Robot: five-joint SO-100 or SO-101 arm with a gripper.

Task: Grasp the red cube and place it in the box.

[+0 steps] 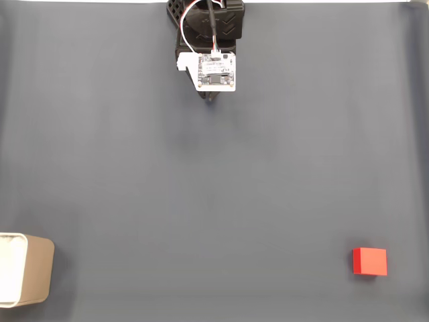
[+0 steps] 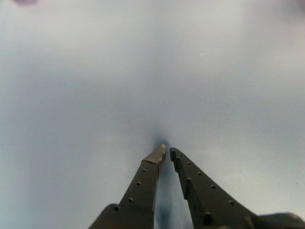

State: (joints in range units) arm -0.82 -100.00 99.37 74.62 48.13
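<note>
The red cube (image 1: 370,261) near the table's (image 1: 201,188) lower right corner looks light and stiff; grip opposite flat faces. The gripper (image 2: 166,150) is nearly closed, holding nothing.

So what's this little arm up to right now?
Nothing is being handled yet. In the fixed view the arm sits at the top edge of the grey mat, its gripper shut and empty, tips close to the mat. The red cube lies untouched at lower right, and the box waits at the far lower left. The pickup hasn't started.
</note>
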